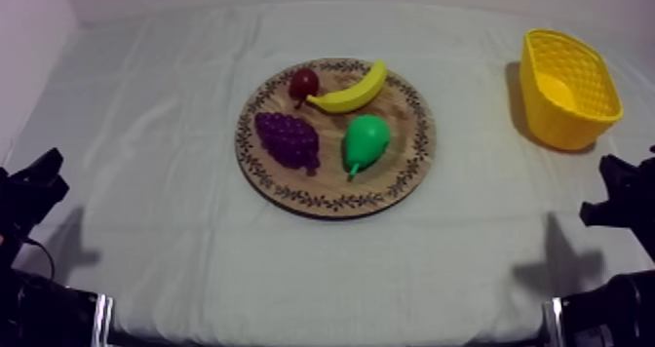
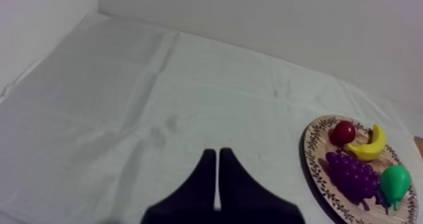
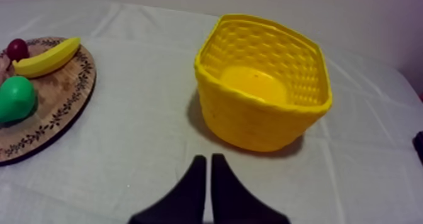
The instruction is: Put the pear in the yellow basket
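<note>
The green toy pear sits on the round wooden board mid-frame; left tool and right tool closed, empty.

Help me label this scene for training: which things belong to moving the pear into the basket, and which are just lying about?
Part of the job:
pear, lying on the board
wooden board
yellow basket, nothing in it

Just lying about:
banana, on the board
grapes, on the board
small red fruit, on the board
</note>
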### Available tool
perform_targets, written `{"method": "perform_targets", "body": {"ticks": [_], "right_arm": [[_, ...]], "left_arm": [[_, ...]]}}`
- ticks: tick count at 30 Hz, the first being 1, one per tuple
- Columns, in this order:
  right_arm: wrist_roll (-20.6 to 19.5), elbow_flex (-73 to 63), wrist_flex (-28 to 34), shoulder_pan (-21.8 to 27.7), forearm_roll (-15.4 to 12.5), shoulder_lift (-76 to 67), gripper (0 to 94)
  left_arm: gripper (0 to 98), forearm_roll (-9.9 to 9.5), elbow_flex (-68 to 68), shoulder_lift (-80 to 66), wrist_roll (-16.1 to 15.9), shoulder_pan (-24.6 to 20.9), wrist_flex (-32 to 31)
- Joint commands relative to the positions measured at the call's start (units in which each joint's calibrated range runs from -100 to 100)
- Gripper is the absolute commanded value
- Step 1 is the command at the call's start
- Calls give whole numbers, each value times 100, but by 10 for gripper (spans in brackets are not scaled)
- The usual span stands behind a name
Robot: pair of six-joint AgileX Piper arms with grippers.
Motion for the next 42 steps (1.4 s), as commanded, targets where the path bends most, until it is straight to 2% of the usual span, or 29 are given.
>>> {"method": "perform_targets", "body": {"ticks": [1,8,12,15,21,32,37,42], "right_arm": [[-9,1,29,1,-47,43,4],[-348,-602,-318,-51,-4,1058,5],[-488,-1373,-226,-39,-48,1698,5],[-425,-1997,-59,-60,-180,2162,5],[-358,-3519,743,-174,-440,3188,5],[-350,-6134,2673,-259,-1045,5093,5],[-418,-6846,3115,-401,-1260,5885,5],[-751,-7412,3394,-830,-1244,6593,5]], "left_arm": [[1,1,3,0,2,-1,-1],[1,1,3,0,2,-1,-1],[1,1,3,0,2,-1,-1],[1,1,3,0,2,-1,-1],[1,1,3,0,2,-1,-1],[1,1,3,0,2,-1,-1],[1,1,3,0,2,-1,-1],[1,1,3,0,2,-1,-1]]}}
